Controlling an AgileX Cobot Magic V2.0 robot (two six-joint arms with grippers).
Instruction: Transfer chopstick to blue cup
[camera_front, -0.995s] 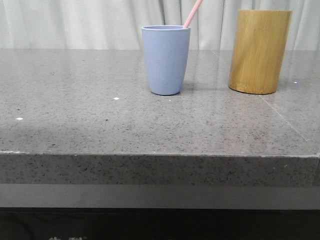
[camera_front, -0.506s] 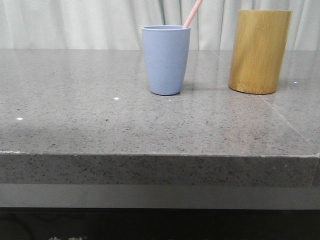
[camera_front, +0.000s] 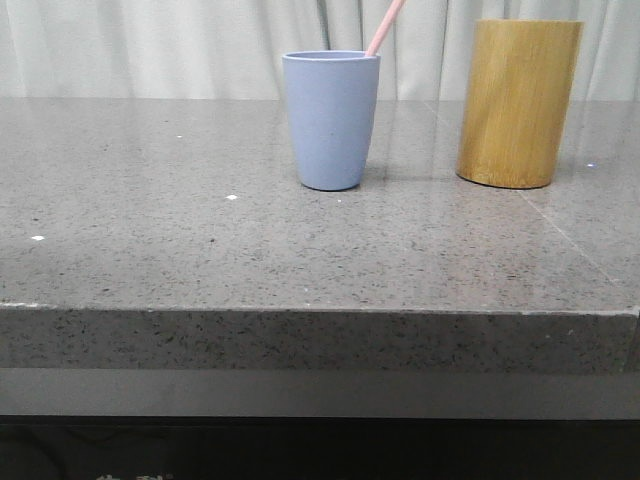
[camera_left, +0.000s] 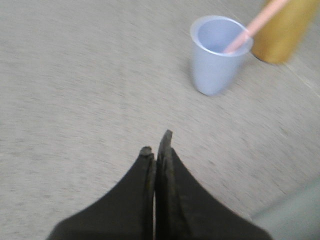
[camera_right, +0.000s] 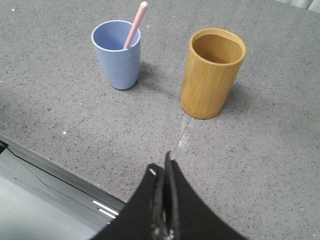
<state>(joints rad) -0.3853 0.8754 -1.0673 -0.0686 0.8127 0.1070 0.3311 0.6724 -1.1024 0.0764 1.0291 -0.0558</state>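
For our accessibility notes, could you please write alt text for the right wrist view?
A pink chopstick leans inside a light blue cup on a grey speckled table, with an empty bamboo holder standing apart beside it. The shut right gripper is nearer the camera, holding nothing.

No legible text, labels or nos. anywhere. Blue cup & bamboo holder are plain, unmarked
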